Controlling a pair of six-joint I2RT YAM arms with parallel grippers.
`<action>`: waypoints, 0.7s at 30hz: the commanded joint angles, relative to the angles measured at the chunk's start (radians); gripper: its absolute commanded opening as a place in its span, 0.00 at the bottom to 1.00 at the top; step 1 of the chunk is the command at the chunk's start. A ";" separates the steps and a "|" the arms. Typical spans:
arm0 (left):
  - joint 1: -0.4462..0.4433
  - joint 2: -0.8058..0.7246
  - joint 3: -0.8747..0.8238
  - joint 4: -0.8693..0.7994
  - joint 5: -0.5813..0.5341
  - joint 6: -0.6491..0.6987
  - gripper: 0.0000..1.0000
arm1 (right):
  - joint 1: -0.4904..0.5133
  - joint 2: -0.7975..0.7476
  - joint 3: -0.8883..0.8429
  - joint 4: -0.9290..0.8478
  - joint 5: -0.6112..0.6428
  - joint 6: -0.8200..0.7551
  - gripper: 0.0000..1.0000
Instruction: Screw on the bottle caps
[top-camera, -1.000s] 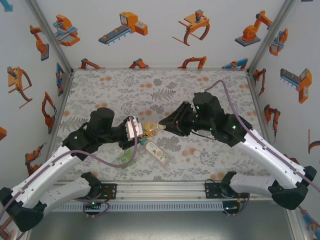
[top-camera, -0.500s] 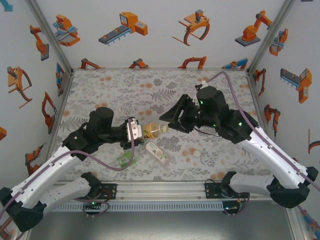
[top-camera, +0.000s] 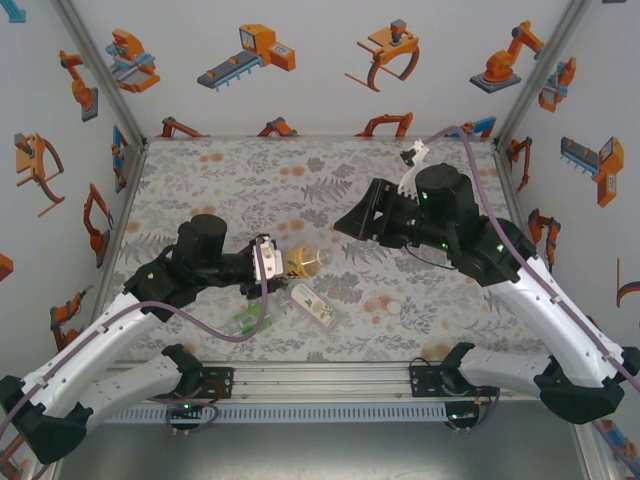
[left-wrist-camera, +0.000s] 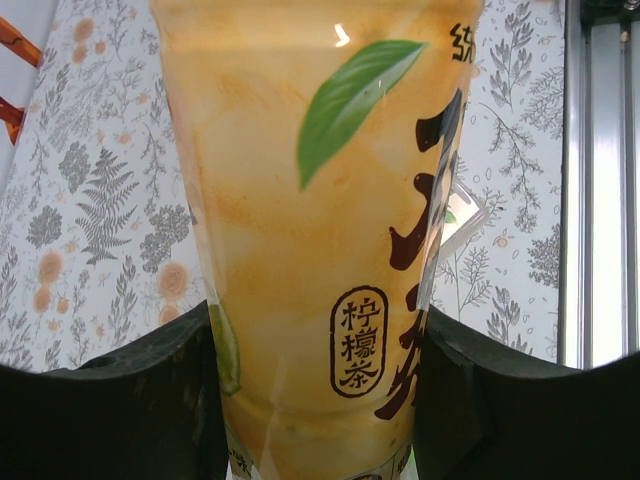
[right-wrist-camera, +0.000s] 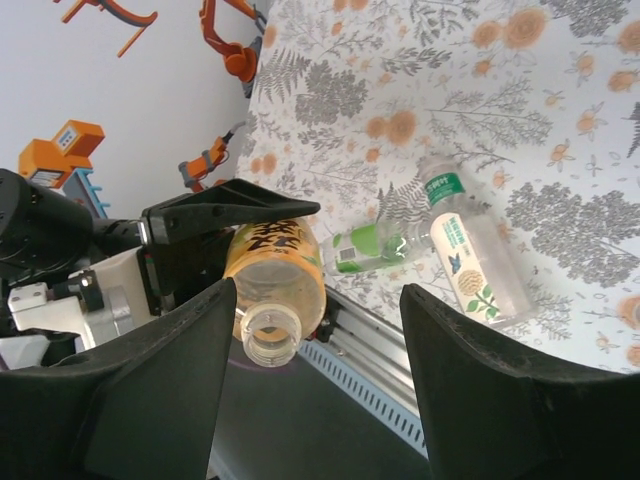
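My left gripper is shut on the amber-yellow bottle, its black pads pressing both sides of the orange label. The bottle lies level above the table, and its clear threaded neck points at my right gripper. That gripper hangs open a short way off the neck with nothing between its fingers. The white-labelled bottle and the green-labelled bottle lie on their sides on the table. A small white cap rests on the table to their right.
The floral table mat stretches to the white side and back walls. A metal rail with both arm bases runs along the near edge, just in front of the lying bottles.
My right gripper has opened and drawn back up and to the right, away from the amber bottle's neck. The left gripper keeps its grip and has barely moved the bottle.
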 joint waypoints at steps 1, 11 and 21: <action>-0.005 0.003 0.015 0.021 -0.004 -0.023 0.00 | -0.005 -0.024 -0.022 -0.020 0.021 -0.052 0.60; -0.005 0.045 0.011 0.036 -0.035 -0.061 0.00 | -0.009 -0.029 -0.039 -0.078 0.079 -0.084 0.57; -0.005 0.084 0.012 0.043 -0.026 -0.080 0.00 | -0.204 0.011 -0.031 -0.303 0.050 -0.126 0.54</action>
